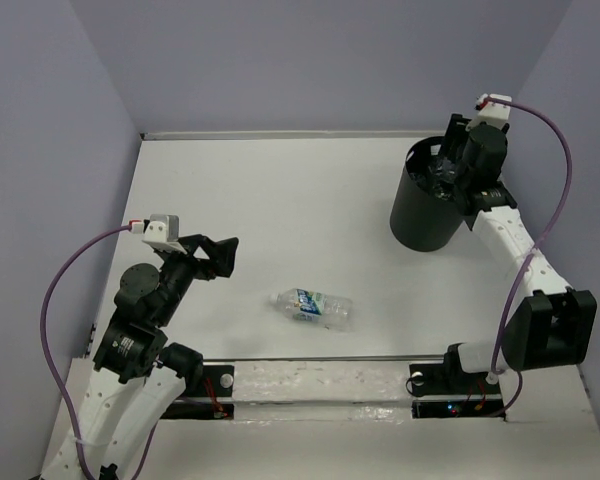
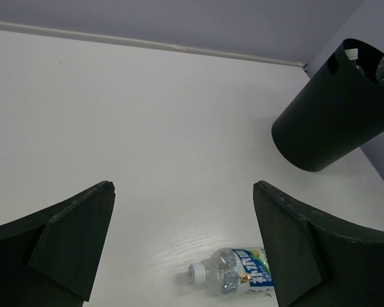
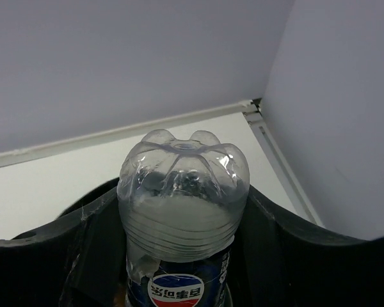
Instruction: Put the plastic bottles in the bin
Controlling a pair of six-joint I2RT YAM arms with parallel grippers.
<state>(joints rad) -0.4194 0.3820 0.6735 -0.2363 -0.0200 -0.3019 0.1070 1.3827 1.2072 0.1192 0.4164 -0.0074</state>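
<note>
While both arms sit bolted at the near edge of the table (image 1: 280,200), the left gripper (image 1: 223,258) is held high on the left side. Its two black fingers (image 2: 70,236) are spread very wide, and nothing is between them. Just past it, a bit to the right and not touching it, the lying bottle (image 1: 312,307) rests on its side on the white table. It is clear, with a blue and green label, and its white cap points toward the left arm's side. From the left wrist camera, this bottle shows low down between the fingers, closer to the right one, and part of it hides behind that finger. Farther back on the right side stands the bin (image 1: 425,205), tall, black and round, with its open top facing up. It is well apart from the lying bottle. A small white cap (image 2: 352,55) peeks out just inside its rim. The right arm reaches up along the right wall, and the right gripper (image 1: 450,178) hangs over the bin's open top. Its black fingers (image 3: 275,249) squeeze the held bottle (image 3: 182,192) from both sides. That bottle is clear, with a dark blue label and a round red, white and blue mark, and its bumpy bottom faces the wrist camera. Behind it all are the pale purple walls (image 1: 310,60).
</note>
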